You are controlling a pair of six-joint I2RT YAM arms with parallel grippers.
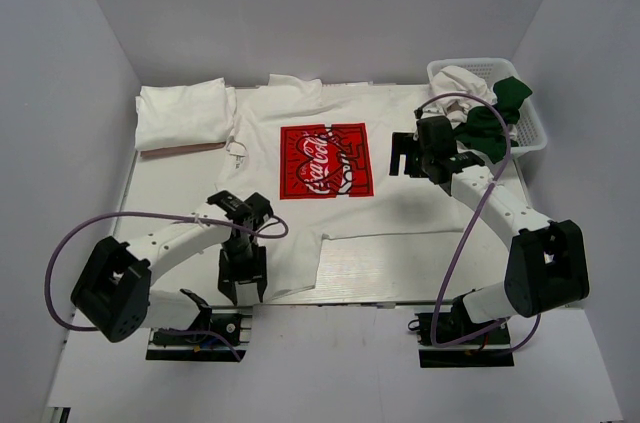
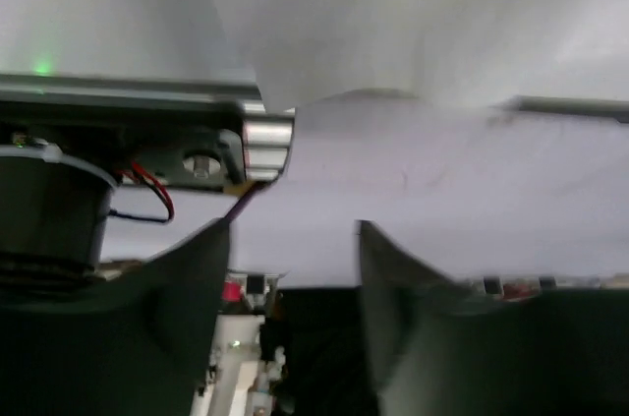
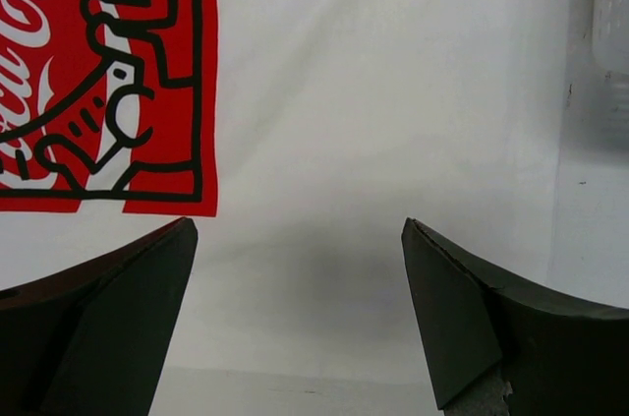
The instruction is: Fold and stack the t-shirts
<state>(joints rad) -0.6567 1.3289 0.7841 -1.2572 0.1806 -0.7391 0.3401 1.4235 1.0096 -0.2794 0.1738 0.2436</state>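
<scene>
A white t-shirt with a red Coca-Cola print (image 1: 322,160) lies spread flat in the middle of the table. A folded white t-shirt (image 1: 185,115) rests at the back left. A dark green t-shirt (image 1: 490,123) and a white one (image 1: 462,79) spill from the basket. My left gripper (image 1: 243,293) hangs at the spread shirt's near left corner, by the table's front edge. In the left wrist view my left gripper (image 2: 295,224) has its jaws apart and holds nothing, and white cloth (image 2: 413,13) lies beyond. My right gripper (image 1: 403,153) (image 3: 298,226) stands wide open over the shirt (image 3: 373,91), right of the print (image 3: 108,72).
A white lattice basket (image 1: 532,131) stands at the back right corner. White walls close in the table on the left, right and back. The table's metal front rail (image 2: 118,91) and the left arm's base (image 1: 195,328) lie just beneath my left gripper.
</scene>
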